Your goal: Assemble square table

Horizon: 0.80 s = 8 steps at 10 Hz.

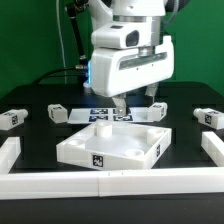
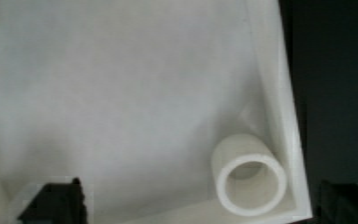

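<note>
Square-table assembly, exterior and wrist views. The slab (image 1: 110, 145) lies flat at the middle of the black table (image 1: 35, 135), raised rim upward, with a black-and-white tag (image 1: 97, 158) on the wall facing the exterior camera. The white arm (image 1: 125, 50) reaches down from above, and its pincer (image 1: 133, 103) hangs over the far part of the slab. Its fingers are spread wide and hold nothing. In the wrist view the 2 dark fingertips (image 2: 55, 200) of the pincer (image 2: 199, 203) stand at opposite edges of the picture, with the slab's (image 2: 123, 110) smooth inner face, its rim and a strip of dark table between them. A round corner hole (image 2: 252, 172) sits just beside the rim (image 2: 286, 100). 4 loose legs rest on the table. Leg 1 (image 1: 10, 117) and leg 2 (image 1: 57, 113) are on the exterior view's left, leg 3 (image 1: 160, 109) and leg 4 (image 1: 208, 117) on its right, all apart from the slab. The marker board (image 1: 103, 113) lies behind the slab. White border rails (image 1: 110, 183) frame the work area at the front and both sides
</note>
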Each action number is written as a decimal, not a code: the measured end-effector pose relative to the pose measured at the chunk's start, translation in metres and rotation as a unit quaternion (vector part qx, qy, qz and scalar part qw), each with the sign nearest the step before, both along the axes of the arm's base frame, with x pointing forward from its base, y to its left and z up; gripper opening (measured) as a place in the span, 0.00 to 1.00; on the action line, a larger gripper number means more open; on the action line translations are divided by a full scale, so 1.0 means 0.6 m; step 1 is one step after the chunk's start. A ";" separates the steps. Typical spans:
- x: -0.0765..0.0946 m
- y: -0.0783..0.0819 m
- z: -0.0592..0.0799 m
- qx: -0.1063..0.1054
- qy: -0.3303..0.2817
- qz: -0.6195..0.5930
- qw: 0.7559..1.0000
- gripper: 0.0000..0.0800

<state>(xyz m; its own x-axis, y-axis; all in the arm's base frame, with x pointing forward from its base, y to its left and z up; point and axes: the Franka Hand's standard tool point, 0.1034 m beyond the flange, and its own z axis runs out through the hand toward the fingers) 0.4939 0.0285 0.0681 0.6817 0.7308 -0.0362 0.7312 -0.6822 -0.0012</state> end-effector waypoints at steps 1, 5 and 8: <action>-0.008 0.008 -0.013 0.002 -0.001 0.005 1.000 0.81; -0.024 0.009 -0.054 0.010 -0.027 0.034 0.999 0.81; -0.033 -0.001 -0.093 0.014 -0.027 0.031 0.999 0.81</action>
<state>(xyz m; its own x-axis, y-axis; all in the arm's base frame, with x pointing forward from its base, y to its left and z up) 0.4743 0.0281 0.0121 0.6350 0.7722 0.0211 0.7720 -0.6353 0.0210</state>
